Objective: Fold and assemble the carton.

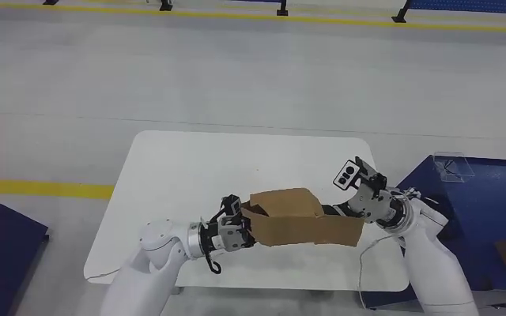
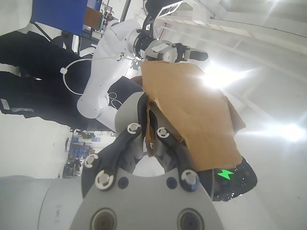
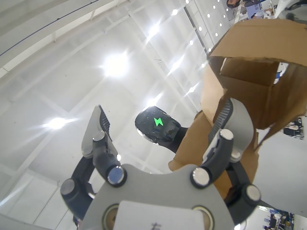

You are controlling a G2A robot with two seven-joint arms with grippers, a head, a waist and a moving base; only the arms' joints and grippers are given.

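Note:
The brown carton (image 1: 296, 217) hangs partly opened above the front of the white table (image 1: 237, 158), between both arms. My left gripper (image 1: 241, 223) is at its left end. In the left wrist view the left gripper (image 2: 147, 111) is shut on a torn flap edge of the carton (image 2: 191, 111). My right gripper (image 1: 348, 212) is at the carton's right end. In the right wrist view the right gripper (image 3: 163, 105) stands open, one of its fingers (image 3: 230, 116) lying against a carton (image 3: 254, 92) wall, the gap between the fingers empty.
A blue cart (image 1: 458, 197) with a clear plastic box (image 1: 452, 166) on it stands just right of the table, close to the right arm. Another blue object (image 1: 16, 237) sits at the left. The table's back half is bare.

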